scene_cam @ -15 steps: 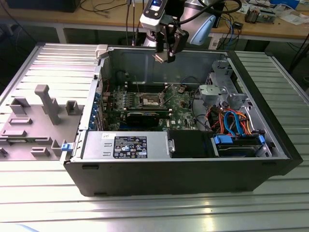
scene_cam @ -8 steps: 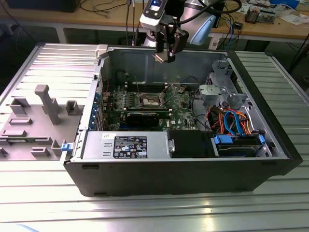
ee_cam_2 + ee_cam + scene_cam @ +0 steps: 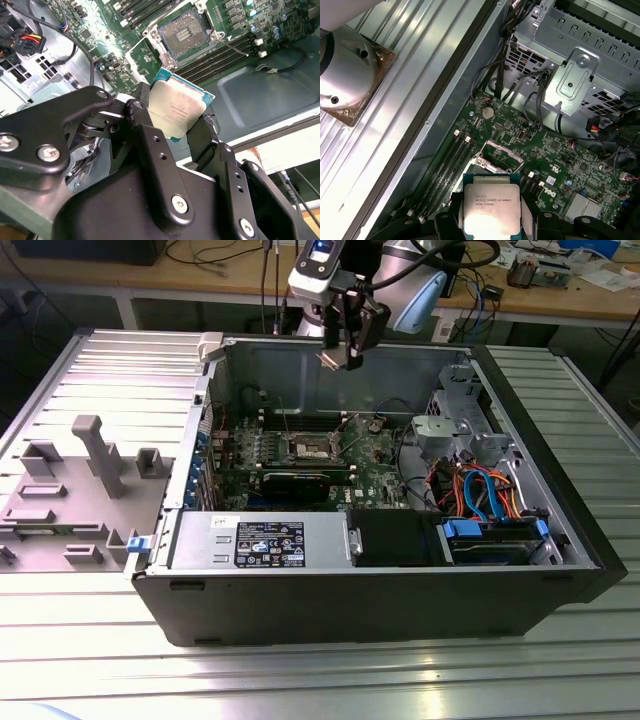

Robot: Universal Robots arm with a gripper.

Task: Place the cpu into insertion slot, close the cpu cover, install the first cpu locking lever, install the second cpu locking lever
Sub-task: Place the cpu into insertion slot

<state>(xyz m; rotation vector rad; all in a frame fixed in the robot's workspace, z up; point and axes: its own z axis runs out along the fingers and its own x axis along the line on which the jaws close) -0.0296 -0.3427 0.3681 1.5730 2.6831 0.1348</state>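
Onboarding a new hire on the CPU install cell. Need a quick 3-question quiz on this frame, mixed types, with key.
1. Multiple choice: what does the gripper hold? A) nothing B) the cpu C) a screwdriver
2. True or false: the cpu already sits in the insertion slot.
3. Fill in: the insertion slot's pin grid is ___ (exposed / covered).
Key: 1 B; 2 false; 3 exposed.

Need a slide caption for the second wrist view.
Gripper holds the cpu by its edges over the motherboard, with the insertion slot uncovered.
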